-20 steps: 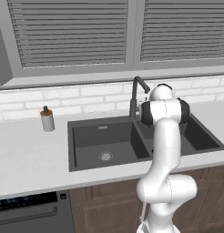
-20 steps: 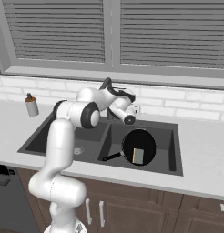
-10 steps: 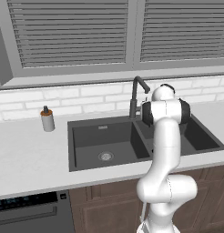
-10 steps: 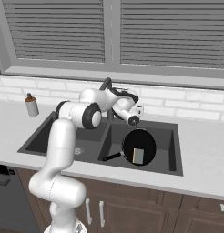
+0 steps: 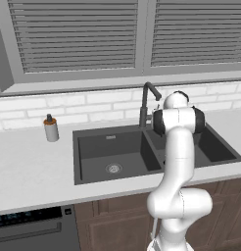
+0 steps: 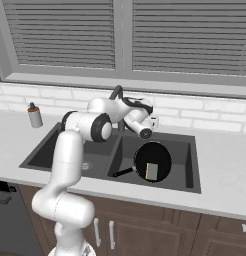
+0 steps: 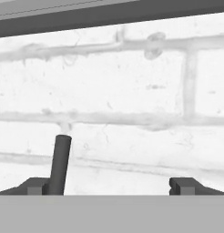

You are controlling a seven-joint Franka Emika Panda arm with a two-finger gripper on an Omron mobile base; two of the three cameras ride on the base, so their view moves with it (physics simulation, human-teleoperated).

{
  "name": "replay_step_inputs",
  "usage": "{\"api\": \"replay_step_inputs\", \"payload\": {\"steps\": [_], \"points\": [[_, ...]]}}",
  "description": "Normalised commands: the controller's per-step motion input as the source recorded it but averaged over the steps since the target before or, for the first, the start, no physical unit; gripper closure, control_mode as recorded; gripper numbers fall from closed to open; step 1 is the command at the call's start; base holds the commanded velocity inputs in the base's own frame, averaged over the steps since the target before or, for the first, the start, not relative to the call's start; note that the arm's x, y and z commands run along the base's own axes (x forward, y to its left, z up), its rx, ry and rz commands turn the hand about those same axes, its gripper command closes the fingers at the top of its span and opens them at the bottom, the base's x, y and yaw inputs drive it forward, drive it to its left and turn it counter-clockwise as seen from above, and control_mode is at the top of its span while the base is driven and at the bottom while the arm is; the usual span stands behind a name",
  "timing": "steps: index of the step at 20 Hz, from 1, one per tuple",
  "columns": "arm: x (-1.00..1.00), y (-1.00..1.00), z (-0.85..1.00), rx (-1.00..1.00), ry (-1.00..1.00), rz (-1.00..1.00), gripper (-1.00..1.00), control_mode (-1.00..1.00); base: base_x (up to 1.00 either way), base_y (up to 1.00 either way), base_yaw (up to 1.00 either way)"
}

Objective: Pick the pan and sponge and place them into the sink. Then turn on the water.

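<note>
Pan [image 6: 152,161] inside sink [image 6: 194,165] — pincer [image 7: 114,186] agape.

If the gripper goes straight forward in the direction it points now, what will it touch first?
Probably the white brick wall behind the sink. The open gripper faces it squarely. A thin dark rod, likely the faucet lever, stands by one fingertip and might be brushed; depth is unclear.

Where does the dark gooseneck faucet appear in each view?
Left base view: dark gooseneck faucet right of centre, behind the dark grey double-basin sink.
Right base view: faucet centre-left, mostly behind the arm.
Hand view: cannot identify it for sure.
Shared landmark: white brick backsplash.
</note>
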Motion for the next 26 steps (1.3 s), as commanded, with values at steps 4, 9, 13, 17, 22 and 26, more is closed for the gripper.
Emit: {"api": "replay_step_inputs", "payload": {"steps": [4,9,13,17,22,26], "points": [[0.00,-0.65,0.00,0.01,-0.03,-0.10,-1.00,-1.00,0.00,0.00,0.00],[0.00,-0.67,0.00,0.01,-0.01,-0.07,-1.00,-1.00,0.00,0.00,0.00],[0.00,-0.72,0.00,0.02,0.00,-0.02,-1.00,-1.00,0.00,0.00,0.00],[0.00,-0.77,0.00,0.03,0.00,0.00,-1.00,-1.00,0.00,0.00,0.00],[0.00,-0.71,0.00,0.03,0.00,0.00,-1.00,-1.00,0.00,0.00,0.00],[0.00,-0.62,0.00,0.04,0.00,0.00,-1.00,-1.00,0.00,0.00,0.00]]}}
